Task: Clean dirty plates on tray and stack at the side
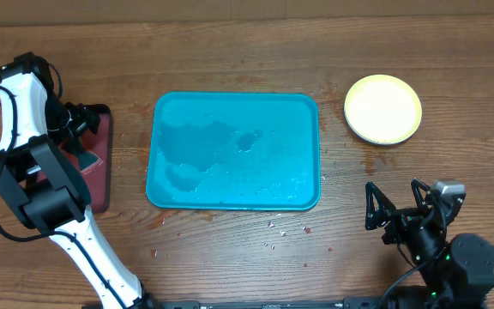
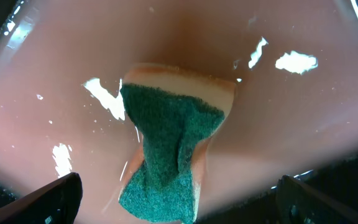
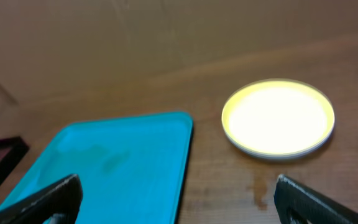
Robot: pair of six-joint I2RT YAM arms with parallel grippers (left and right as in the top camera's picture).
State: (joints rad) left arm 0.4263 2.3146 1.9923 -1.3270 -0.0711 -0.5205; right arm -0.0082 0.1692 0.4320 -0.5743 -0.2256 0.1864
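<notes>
Wood table (image 1: 230,266) w/ a scatter of crumbs (image 1: 273,225) just near of the teal tray (image 1: 234,193), which sits centre, its floor streaked and pooled w/ water. At the left edge is a dark red tub (image 1: 103,172). The wrist view shows it full of cloudy pinkish liquid, w/ a sponge (image 2: 166,143) lying in it, green scourer face up over a yellow layer, waist squeezed narrow. The left gripper (image 2: 178,186) hangs over the sponge, fingers spread wide to either side and not touching it. The tray lies btwn the tub and the yellow plate (image 1: 382,109), which rests on the table far right, just beyond the tray's far-right corner and apart from it. The plate is round, w/ a bright yellow rim and a pale, clean-looking centre. In the blurry right wrist view the rim looks doubled, poss. more than one stacked, can't be sure. The right gripper (image 1: 397,209) sits near right, well apart from the plate, fingers spread and holding nothing.
</notes>
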